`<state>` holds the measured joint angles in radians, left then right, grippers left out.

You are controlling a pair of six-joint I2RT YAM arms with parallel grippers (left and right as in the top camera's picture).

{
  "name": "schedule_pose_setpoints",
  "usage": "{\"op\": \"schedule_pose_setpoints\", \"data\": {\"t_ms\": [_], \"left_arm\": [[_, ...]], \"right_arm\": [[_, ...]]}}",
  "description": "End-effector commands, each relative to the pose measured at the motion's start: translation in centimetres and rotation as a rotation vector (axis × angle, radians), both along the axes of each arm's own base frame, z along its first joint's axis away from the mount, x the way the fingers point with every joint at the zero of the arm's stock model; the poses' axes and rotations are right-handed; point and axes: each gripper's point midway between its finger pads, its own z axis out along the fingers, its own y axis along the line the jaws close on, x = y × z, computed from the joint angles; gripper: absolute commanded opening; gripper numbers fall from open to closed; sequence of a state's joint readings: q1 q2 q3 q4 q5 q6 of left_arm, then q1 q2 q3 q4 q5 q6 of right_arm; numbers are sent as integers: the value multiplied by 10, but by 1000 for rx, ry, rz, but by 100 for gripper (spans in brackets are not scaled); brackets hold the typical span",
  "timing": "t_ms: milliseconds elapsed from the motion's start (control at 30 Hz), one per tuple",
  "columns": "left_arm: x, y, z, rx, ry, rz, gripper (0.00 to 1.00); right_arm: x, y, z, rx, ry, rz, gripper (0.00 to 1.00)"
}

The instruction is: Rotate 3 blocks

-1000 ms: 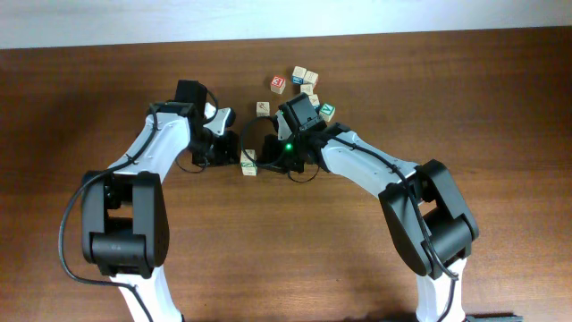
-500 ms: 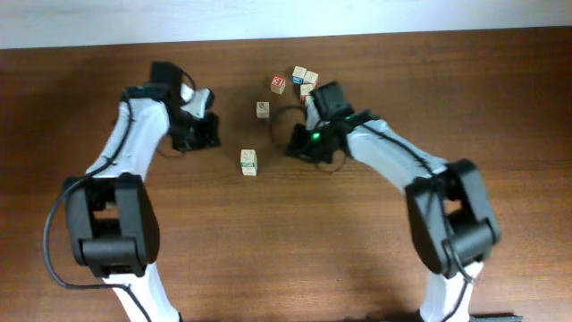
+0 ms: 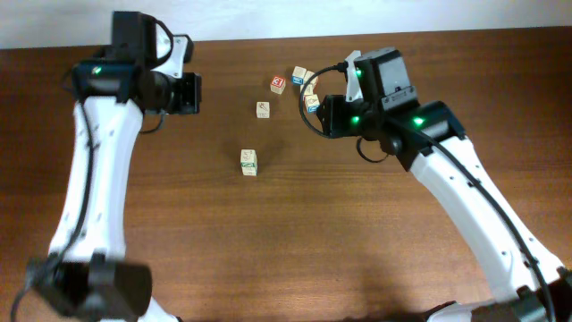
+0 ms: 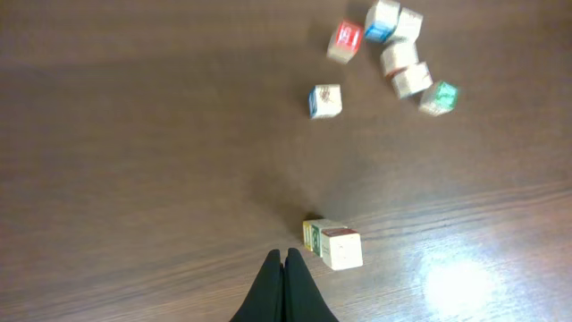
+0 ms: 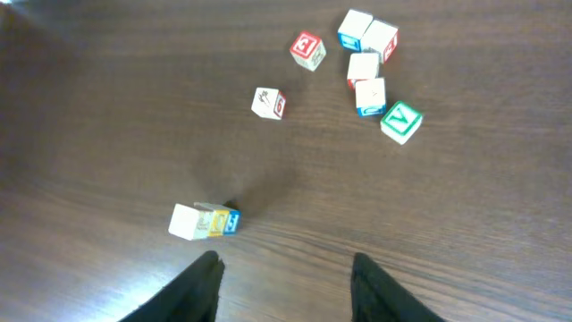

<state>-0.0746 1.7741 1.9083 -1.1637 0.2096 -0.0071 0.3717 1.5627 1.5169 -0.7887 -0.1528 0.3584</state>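
Dark wood desk [image 3: 161, 250] under a pale strip of wall, and here's the layout. The plain tan cube [image 4: 342, 249] and the yellow-faced cube [image 5: 217, 222] sit stacked, one on top of the other, alone in the middle of the desk. The green-faced cube [image 5: 399, 122], a Y on top, sits at the edge of the cluster of cubes [image 5: 365, 54] on the far side, just beside a blue-edged one. A red-faced cube [image 5: 307, 49] and a lone cube [image 5: 268, 103] stand off to the cluster's side. And neither arm is touching a thing! The left claw [image 4: 284, 284] hangs raised off the desk, its fingers pressed together and empty. The right claw [image 5: 284, 284] hangs raised too, its fingers spread with nothing between them. To me this reads as a gap between turns, though I can't tell how many of the three are already rotated. Next call, I'd say, is the right claw dropping onto the green-faced cube. It needs its fingers square across two opposite faces, clear of that tight neighbour. Then a clean twist, and the cube set back flat.
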Motion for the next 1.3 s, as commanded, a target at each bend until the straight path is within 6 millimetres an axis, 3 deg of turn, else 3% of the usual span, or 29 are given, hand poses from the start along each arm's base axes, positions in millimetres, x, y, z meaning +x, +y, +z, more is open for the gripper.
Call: {"op": "schedule_pose_setpoints", "data": {"t_ms": [0, 33, 100, 167, 233, 433, 667, 833, 1033, 1267], "left_arm": [[-27, 13, 67, 132, -183, 43, 0], [-34, 17, 79, 155, -214, 59, 0], [-48, 26, 99, 184, -265, 91, 19], [-61, 35, 114, 208, -305, 120, 50], [-71, 39, 125, 218, -331, 136, 99], [-78, 40, 131, 215, -346, 138, 100], [-78, 40, 131, 215, -345, 137, 99], [-78, 40, 131, 215, -345, 137, 99], [-78, 40, 131, 215, -345, 137, 99], [-78, 40, 131, 215, -345, 138, 99]], "right_arm": [[-4, -15, 30, -72, -87, 12, 63], [-8, -23, 36, -101, -84, -11, 66], [-14, -36, 46, -146, -80, -47, 71], [-23, -48, 61, -186, -78, -73, 77], [-31, -56, 77, -213, -85, -89, 83], [-57, -77, 130, -235, -144, -136, 99], [-87, -87, 170, -180, -248, -146, 98], [-91, -85, 173, -163, -255, -131, 98], [-96, -103, 161, -269, -215, -168, 98], [-84, -136, 161, -359, -288, -280, 99]]}}
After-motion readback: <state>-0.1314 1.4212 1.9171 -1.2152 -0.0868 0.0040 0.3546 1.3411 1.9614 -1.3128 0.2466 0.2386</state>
